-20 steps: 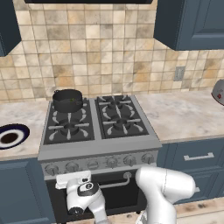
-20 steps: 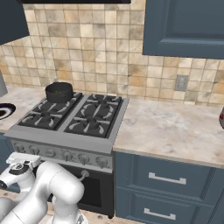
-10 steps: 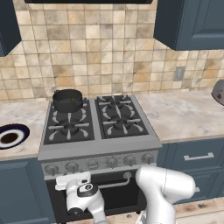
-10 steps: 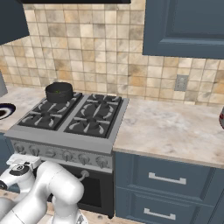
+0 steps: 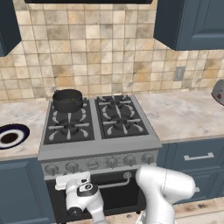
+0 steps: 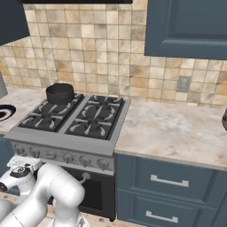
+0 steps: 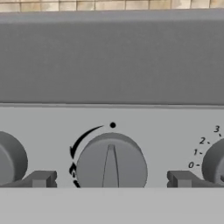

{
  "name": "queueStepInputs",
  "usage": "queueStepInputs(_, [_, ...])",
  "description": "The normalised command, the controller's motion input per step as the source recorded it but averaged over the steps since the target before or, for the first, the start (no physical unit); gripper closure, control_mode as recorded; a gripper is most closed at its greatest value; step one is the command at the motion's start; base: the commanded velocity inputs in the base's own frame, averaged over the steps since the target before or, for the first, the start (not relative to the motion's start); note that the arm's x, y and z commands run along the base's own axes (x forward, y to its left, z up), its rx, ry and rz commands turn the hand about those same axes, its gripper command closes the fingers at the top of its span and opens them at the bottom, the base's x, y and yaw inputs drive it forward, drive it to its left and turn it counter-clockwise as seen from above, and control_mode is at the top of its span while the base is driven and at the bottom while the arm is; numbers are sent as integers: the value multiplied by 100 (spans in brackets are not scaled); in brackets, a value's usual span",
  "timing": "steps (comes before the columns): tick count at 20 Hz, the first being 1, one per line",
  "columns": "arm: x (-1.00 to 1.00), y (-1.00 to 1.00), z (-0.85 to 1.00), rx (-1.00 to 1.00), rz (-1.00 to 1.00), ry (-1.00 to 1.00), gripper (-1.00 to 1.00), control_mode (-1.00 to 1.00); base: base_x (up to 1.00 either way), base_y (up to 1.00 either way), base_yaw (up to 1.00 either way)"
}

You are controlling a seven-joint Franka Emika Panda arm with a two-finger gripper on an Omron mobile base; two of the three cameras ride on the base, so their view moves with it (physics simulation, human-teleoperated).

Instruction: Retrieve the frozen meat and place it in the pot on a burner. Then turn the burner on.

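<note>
Pot (image 5: 68, 100) sits on the back left burner (image 5: 68, 106) of the stove (image 5: 98, 146), dark and squat. A small speck of green shows inside it in the left base view; likely the frozen meat (image 5: 71, 100), though too small to be sure. If so, the placing step looks done and the burner step is in hand.

Claw (image 7: 110, 179) is low, in front of the stove's front panel, spread wide and holding nothing. In the hand view its two dark fingertips (image 7: 40, 179) stand either side of one knob (image 7: 111, 163), apart from it, not yet pinching. Knob's ridge points straight up toward the dot above it, which reads as off.

Next move, as I judge it: ease forward, pinch the knob, twist along the arrow. Cannot confirm this knob serves the pot's burner.
</note>
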Motion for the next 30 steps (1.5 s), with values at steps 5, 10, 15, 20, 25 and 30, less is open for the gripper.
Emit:
queueStepInputs(5, [0,0,-32,0,0,-12,-100,-100,0,0,0])
queueStepInputs(10, [0,0,-47,0,0,0,-100,-100,0,0,0])
queueStepInputs(15, [0,0,-26,0,0,-3,-100,-100,0,0,0])
queueStepInputs(20, [0,0,-22,0,0,-6,-100,-100,0,0,0])
queueStepInputs(25, [0,0,-36,0,0,-6,-100,-100,0,0,0])
queueStepInputs(30, [4,2,-24,0,0,-9,-100,-100,0,0,0])
